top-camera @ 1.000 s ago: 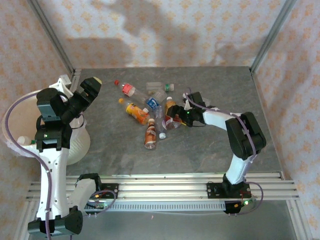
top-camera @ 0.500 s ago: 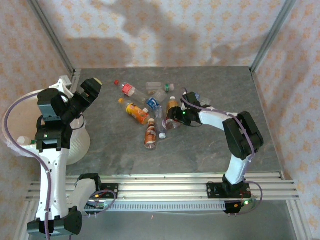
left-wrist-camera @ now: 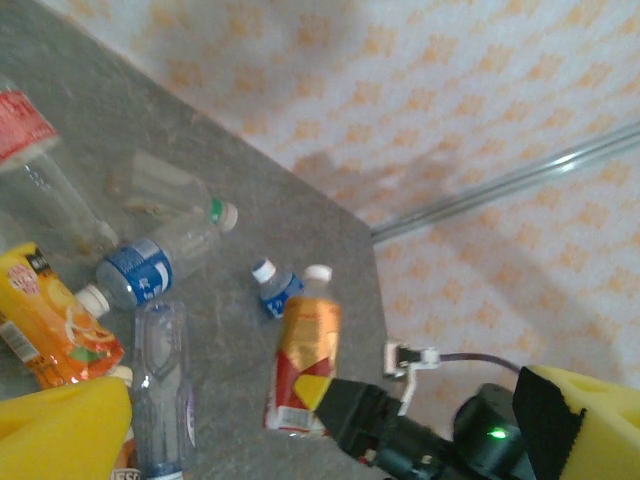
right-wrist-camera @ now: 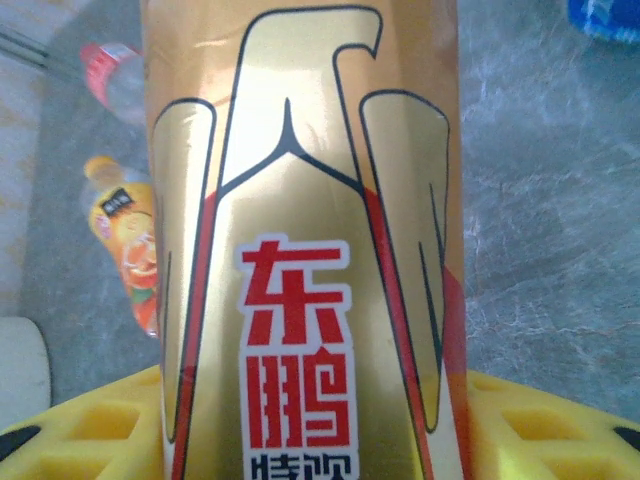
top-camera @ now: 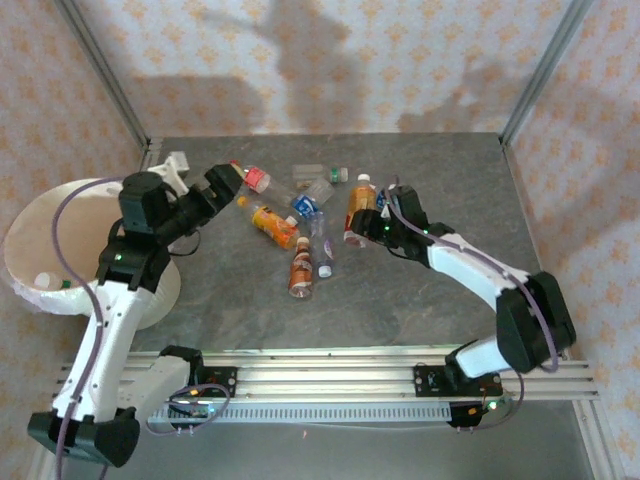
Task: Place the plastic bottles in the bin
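Right tool (top-camera: 364, 224) clamped on a gold-labelled bottle (top-camera: 358, 198), whose white cap points toward the far wall; the bottle is held at the right edge of the cluster of bottles on the grey table (top-camera: 440, 165). Left tool (top-camera: 226, 184) has its yellow pads (left-wrist-camera: 62, 428) wide apart, holding nothing, between the bin (top-camera: 28, 215) and the cluster. The white-lined bin stands at the table's left edge. Other bottles lie flat: orange (top-camera: 272, 226), blue-labelled (top-camera: 308, 203), red-labelled (top-camera: 256, 179).

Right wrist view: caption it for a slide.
Right gripper grips a gold-labelled bottle with red Chinese characters over the grey table, orange-labelled bottle behind.
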Controlling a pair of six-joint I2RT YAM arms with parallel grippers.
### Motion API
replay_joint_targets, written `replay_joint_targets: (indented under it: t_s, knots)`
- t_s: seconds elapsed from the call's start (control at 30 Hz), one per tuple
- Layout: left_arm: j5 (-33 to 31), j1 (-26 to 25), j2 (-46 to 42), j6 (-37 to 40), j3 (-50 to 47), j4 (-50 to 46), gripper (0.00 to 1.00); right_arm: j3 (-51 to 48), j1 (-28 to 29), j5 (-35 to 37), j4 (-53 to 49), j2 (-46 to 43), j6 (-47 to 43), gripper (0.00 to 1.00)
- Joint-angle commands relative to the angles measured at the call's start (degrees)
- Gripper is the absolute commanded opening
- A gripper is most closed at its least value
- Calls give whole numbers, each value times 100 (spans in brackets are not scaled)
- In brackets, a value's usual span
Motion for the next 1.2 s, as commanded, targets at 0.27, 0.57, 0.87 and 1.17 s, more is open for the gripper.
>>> replay_joint_targets:
  t_s: [0.27, 0.57, 0.87, 1.17]
  knots:
    - [-604, -1446, 1310, 85, 787, 610, 100, -112, 46, 126, -427, -1743, -625, 40]
    - [-441, -1969, 1940, 268, 1200, 972, 100, 173, 46, -874, 124, -1945, -747, 37]
    - [-32, -2246, 2467, 328, 1772, 841, 100, -83, 133, -1587, 956, -1923, -778, 35]
    - [-1101, -2692, 3225, 457, 2601, -268, 100, -44, 215, -1723, 729, -1909, -1093, 34]
